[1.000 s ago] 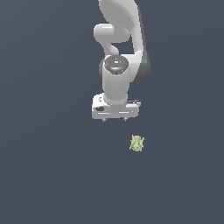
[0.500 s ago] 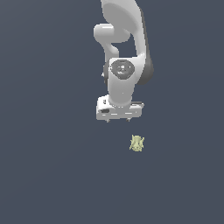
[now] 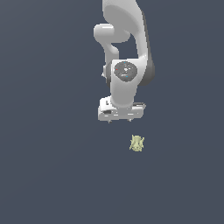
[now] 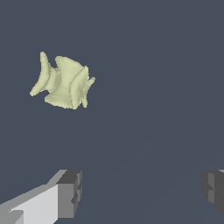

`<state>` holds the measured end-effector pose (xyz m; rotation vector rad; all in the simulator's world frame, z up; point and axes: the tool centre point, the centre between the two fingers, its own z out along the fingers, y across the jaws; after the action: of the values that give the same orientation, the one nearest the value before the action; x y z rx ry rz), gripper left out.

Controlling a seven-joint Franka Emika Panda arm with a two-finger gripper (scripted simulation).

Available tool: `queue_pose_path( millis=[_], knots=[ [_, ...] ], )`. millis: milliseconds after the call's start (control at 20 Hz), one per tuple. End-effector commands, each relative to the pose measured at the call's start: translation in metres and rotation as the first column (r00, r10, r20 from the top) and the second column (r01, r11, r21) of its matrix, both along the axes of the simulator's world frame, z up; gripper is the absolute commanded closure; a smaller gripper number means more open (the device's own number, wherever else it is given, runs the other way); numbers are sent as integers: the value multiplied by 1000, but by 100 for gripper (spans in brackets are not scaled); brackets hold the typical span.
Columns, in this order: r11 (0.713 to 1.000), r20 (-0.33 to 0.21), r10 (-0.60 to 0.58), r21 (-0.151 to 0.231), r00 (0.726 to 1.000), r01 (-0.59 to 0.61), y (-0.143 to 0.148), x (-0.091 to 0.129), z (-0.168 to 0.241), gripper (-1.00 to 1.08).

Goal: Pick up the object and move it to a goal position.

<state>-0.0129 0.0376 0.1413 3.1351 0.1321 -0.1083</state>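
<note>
The gripper (image 3: 120, 120), spread wide with nothing between its fingers (image 4: 65, 192), hangs over the dark surface (image 3: 48, 166). Just to its right in the exterior view lies the object (image 3: 137, 143), pale yellow-green, lumpy, jagged-edged. The object has not moved; the gripper has shifted slightly toward it.

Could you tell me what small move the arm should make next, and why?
Probably shift the gripper sideways until it sits over the object, then descend. Its jaws stand open with nothing between them, and in the wrist view the object lies off to one side of the fingers, not between them.
</note>
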Motion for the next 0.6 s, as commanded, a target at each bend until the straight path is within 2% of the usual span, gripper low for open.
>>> queue_pose_path(
  millis=[0,550],
  knots=[
    [1000,2,-11,-1,1000,11,4,3,-2,-92],
    [990,32,-140,-4,990,140,40,37,-21,-92]
  ],
)
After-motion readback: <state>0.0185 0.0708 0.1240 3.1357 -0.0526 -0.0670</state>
